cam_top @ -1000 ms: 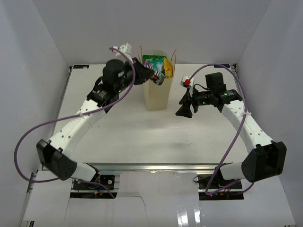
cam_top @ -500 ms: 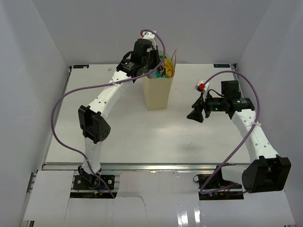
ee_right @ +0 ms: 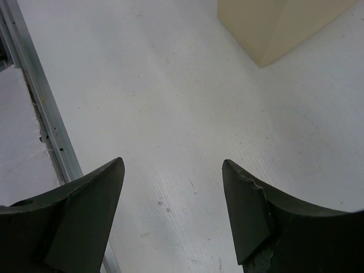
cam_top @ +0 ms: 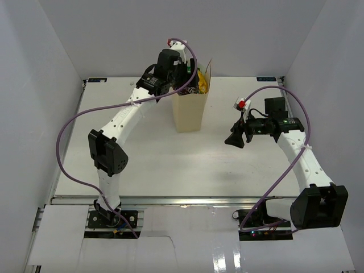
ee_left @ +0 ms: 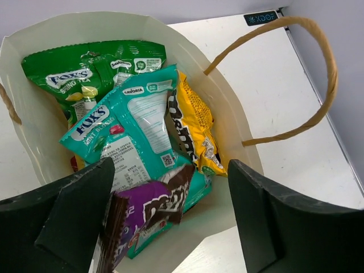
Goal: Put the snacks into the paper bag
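The paper bag [cam_top: 189,111] stands upright at the back middle of the table. My left gripper [cam_top: 190,77] hovers over its mouth, open wide. In the left wrist view the bag [ee_left: 34,131] holds several snacks: a green packet [ee_left: 85,68], a teal packet [ee_left: 131,131] and a yellow packet [ee_left: 193,125]. A purple packet [ee_left: 142,219] lies loose on top between the spread fingers of the left gripper [ee_left: 170,165], close to the left finger. My right gripper [cam_top: 234,139] hangs open and empty over bare table to the right of the bag, as the right wrist view also shows [ee_right: 173,162].
A tan loop handle [ee_left: 318,74] arches over the bag's right side. The bag's lower corner [ee_right: 273,28] shows at the top of the right wrist view. A metal rail [ee_right: 34,96] runs along the table edge. White walls enclose the table on three sides.
The left arm came down and reached over the bag's mouth, then its jaws spread and let go of the purple packet. The right arm drew back to the right.
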Robot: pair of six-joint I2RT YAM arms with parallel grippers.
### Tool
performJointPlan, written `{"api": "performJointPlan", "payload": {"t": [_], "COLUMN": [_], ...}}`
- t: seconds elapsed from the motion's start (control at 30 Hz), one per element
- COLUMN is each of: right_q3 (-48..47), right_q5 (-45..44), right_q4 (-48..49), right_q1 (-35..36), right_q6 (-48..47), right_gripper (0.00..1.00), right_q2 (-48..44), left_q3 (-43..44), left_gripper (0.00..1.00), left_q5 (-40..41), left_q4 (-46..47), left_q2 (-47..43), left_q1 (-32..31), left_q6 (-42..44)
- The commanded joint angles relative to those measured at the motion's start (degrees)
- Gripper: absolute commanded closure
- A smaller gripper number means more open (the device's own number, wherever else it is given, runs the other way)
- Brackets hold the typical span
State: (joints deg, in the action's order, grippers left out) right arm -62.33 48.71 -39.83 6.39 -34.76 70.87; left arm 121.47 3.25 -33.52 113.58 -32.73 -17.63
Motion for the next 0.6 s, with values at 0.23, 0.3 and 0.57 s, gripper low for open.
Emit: {"api": "performJointPlan", "payload": {"t": [0.23,0.3,0.57], "right_q3": [-1.6,-1.0,-0.2], "right_q5": [-12.4,-16.7,-35.7], "right_q4": [5.3,8.8,16.9], "right_q1": [-0.8,-0.9,-1.1], "right_q6": [6.9,8.7,19.7], "right_gripper": [0.25,0.24,0.10], "right_q2": [-2.0,-3.5,-4.5], "left_q3": [1.2,-8.5,-54.1], "left_gripper": [0.04,0.02,0.02], "left_q5": [-1.4,-0.7,5.4], "left_q4": [4.9,10.3,19.9], "left_q2": [-14.7,-22.7,-53.4], "left_q1": [0.1,0.1,0.3], "left_q6": [0.7,1.5,-1.5]}}
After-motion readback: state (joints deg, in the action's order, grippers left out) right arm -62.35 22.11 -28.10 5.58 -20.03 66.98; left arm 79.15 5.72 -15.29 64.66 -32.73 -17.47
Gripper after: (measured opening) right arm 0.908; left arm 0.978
